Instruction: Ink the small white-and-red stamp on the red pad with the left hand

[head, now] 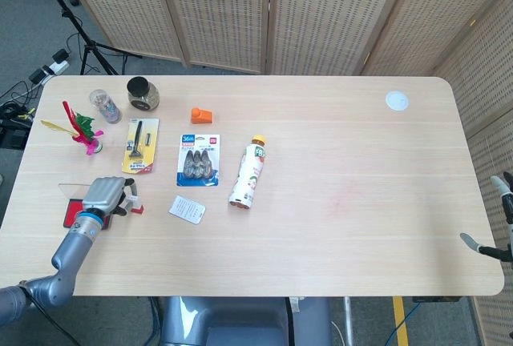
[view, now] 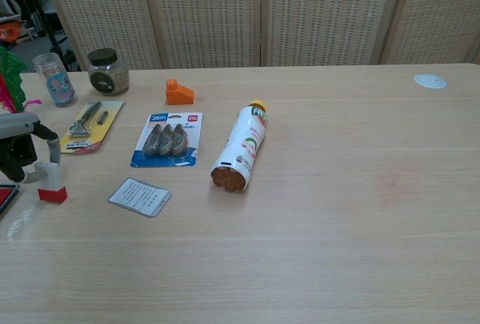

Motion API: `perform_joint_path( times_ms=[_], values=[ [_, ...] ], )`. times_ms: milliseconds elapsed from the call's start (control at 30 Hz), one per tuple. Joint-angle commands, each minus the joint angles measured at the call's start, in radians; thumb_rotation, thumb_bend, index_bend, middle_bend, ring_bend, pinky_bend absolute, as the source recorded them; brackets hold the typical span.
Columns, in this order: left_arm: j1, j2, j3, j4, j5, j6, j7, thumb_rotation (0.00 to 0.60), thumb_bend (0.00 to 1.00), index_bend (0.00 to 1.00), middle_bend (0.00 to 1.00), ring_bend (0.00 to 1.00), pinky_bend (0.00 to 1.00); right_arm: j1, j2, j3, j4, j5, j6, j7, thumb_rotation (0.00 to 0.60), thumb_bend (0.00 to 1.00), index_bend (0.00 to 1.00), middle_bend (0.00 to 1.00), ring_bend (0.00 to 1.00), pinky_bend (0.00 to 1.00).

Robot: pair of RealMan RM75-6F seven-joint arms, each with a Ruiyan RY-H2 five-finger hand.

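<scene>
Stamp (view: 52,182), a small white block with a red base, is standing upright on the counter (view: 315,211) just right of the red pad (view: 7,198), while the left robot hand (view: 21,151) is gripping its white top and the right robot hand is staying open and empty.

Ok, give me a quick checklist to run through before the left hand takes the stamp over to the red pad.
1. Stamp upright, red base on table: ok.
2. Left hand at the stamp: ok.
3. Firm grip on stamp: cannot tell.
4. Red pad beside the stamp: ok.
5. Pad surface uncovered: cannot tell, hand hides it.
6. White card out of the path: ok.
</scene>
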Motion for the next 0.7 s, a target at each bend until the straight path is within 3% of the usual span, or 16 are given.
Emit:
perform_joint_path(
  times_ms=[33, 700],
  values=[
    [-0.002, 0.002, 0.002, -0.003, -0.004, -0.002, 0.006, 0.600, 0.37, 0.48, 1.00, 0.94, 0.86, 0.000, 0.000, 0.000, 0.000, 0.000, 0.000, 0.001, 0.600, 0.00, 0.01, 0.00, 0.00, 0.00],
    [0.012, 0.060, 0.028, -0.100, 0.038, 0.033, 0.025, 0.600, 0.36, 0.45, 1.00, 0.94, 0.86, -0.001, 0.004, 0.003, 0.000, 0.002, 0.003, 0.012, 0.600, 0.00, 0.00, 0.00, 0.00, 0.00]
  ],
)
